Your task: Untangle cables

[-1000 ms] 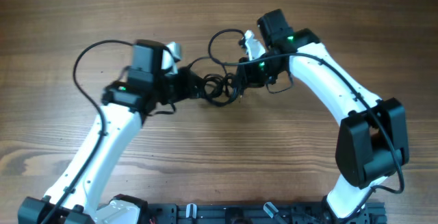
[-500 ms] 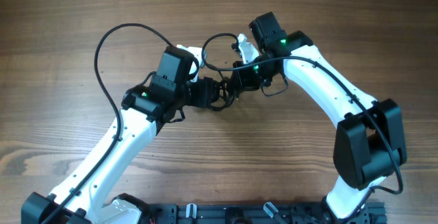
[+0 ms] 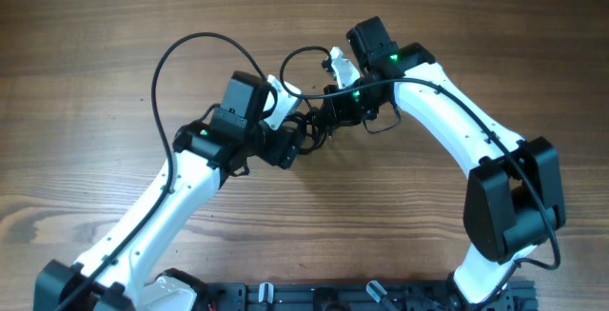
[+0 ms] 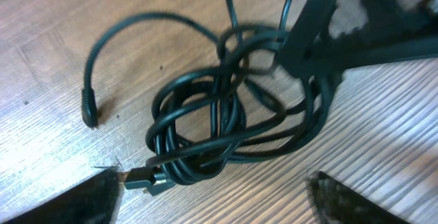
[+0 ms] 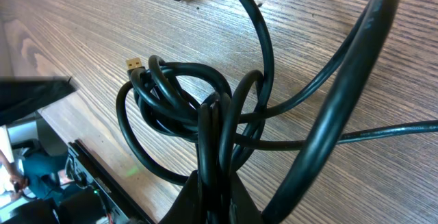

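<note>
Overhead view: within the last second the left hand has stayed close to the same spot, and the left gripper [image 3: 291, 142] has gone from nearly closed to spread wide beside the cables [image 3: 306, 126]. The right gripper [image 3: 330, 109] has not shifted.

Left wrist view: the two fingertips sit at the lower corners of the frame, far apart, with bare wood between them. They hold nothing, and the bundle lies just ahead of them. A metal-tipped plug [image 4: 137, 178] points toward the left fingertip, and a loose end [image 4: 89, 111] curves away on the far side.

Right wrist view: the right gripper is clamped on several strands and lifts them, so loops hang around its fingers.

Interpretation: the left side appears to have let go in order to take a fresh hold. The knot remains tight, so the task is probably still at an early or middle stage.
</note>
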You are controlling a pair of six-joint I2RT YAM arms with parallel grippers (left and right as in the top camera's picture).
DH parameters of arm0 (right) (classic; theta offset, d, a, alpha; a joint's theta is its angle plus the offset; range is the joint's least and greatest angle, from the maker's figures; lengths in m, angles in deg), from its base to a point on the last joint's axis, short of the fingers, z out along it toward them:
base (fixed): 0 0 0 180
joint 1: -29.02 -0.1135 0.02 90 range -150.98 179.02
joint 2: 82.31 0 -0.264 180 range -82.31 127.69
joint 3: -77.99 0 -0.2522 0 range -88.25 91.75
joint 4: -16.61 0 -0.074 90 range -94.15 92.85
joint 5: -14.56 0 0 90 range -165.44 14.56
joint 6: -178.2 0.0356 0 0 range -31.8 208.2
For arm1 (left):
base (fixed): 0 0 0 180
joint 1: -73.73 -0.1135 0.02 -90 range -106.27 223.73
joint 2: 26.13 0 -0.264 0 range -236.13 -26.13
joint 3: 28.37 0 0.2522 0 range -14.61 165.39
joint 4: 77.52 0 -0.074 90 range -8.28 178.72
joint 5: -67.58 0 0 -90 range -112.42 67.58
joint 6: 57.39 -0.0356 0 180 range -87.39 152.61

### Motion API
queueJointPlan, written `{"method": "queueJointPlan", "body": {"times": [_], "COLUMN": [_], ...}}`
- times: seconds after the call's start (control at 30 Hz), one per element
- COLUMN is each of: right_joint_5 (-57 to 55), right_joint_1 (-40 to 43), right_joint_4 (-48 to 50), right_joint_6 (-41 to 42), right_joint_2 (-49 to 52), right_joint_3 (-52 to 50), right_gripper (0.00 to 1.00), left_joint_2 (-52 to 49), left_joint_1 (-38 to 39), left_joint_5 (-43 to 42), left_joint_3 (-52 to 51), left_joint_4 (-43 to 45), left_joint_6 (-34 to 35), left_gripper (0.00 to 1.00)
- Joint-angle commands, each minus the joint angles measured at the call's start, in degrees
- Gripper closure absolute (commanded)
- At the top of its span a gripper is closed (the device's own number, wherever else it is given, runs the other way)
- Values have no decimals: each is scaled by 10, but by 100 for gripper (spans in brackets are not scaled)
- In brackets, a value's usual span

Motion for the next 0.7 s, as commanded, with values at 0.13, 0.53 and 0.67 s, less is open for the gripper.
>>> {"method": "queueJointPlan", "body": {"times": [0.13, 0.53, 0.67], "right_joint_5": [10, 12, 12], "right_joint_1": [0, 0, 0], "right_joint_4": [2, -2, -4], "right_joint_6": [-15, -20, -20], "right_joint_2": [-14, -14, -14], "right_joint_3": [13, 13, 13], "right_gripper": [95, 95, 94], "left_joint_2": [-61, -135, -137], "left_joint_1": [2, 2, 2], "left_joint_5": [35, 41, 41], "left_joint_3": [-13, -13, -13], "left_joint_4": [52, 140, 175], "left_joint_6": [-12, -12, -11], "left_gripper": [11, 49, 73]}}
